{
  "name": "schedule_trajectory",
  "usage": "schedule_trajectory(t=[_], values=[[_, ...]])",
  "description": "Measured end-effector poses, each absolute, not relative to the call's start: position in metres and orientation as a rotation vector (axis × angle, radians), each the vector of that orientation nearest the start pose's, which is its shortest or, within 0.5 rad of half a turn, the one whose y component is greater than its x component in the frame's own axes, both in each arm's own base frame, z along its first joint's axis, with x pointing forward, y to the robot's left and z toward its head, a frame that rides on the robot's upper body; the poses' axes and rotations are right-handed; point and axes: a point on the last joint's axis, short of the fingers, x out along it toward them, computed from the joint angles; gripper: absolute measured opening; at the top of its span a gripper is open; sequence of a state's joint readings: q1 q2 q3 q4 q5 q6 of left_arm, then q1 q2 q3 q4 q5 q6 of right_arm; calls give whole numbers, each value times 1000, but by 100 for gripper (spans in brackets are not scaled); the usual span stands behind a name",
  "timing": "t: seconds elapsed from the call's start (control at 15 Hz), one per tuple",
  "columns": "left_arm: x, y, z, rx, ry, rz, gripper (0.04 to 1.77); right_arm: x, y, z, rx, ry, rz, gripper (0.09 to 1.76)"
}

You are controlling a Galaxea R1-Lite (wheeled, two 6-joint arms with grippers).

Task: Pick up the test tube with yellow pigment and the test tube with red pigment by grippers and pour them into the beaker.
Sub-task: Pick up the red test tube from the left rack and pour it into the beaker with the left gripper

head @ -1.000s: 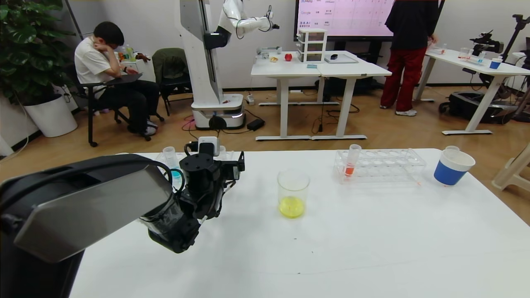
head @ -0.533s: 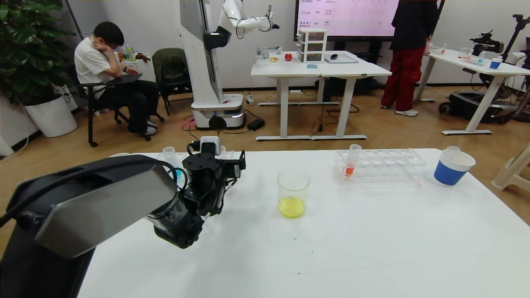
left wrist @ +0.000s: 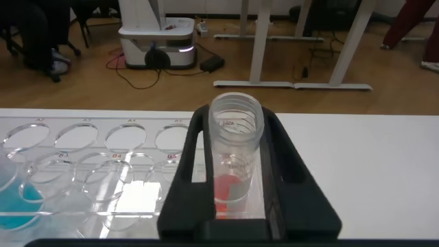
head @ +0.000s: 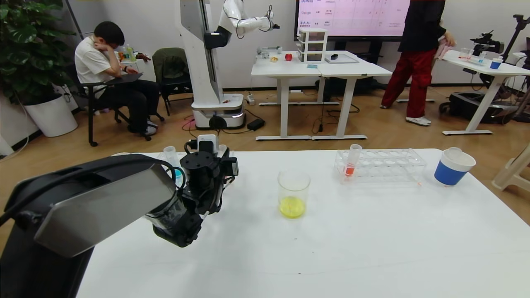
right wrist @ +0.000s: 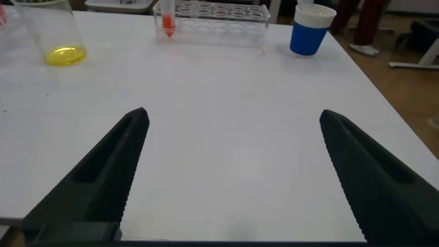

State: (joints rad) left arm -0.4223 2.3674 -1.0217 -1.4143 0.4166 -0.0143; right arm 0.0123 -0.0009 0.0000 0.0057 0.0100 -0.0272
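Between the left gripper's (left wrist: 236, 178) closed fingers (left wrist: 291, 182) stands an open-mouthed test tube (left wrist: 235, 154) holding red liquid; the right gripper's (right wrist: 233, 165) fingers spread wide.

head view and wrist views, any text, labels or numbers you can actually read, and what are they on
"Meta" on the wall screen, top left; the row under it looks like "Google", faint.
"BAAI" on the same screen, lower left; the table cells beside it are too small to read.
Red hole labels on the clear tube rack, beside the left gripper and the test tube between its fingers: too blurred to read.
The beaker and blue cup show no text.
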Motion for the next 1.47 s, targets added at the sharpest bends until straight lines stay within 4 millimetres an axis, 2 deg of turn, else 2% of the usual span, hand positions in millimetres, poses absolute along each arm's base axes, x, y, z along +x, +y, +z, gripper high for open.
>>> schedule_trajectory(t=[0.33, 0.6, 0.87, 1.2, 1.47], values=[[392, -168, 68, -33, -66, -13, 51, -23, 0, 75, -27, 5, 22, 174], [391, -167, 95, -17, -88, -33, 51, -23, 0, 75, -27, 5, 22, 174], [384, -165, 133, -26, -114, -46, 51, -23, 0, 75, -27, 5, 22, 174], [378, -163, 152, -40, -152, -54, 51, -23, 0, 75, -27, 5, 22, 174], [375, -169, 153, 10, -170, -282, 51, -23, 0, 75, -27, 5, 22, 174]])
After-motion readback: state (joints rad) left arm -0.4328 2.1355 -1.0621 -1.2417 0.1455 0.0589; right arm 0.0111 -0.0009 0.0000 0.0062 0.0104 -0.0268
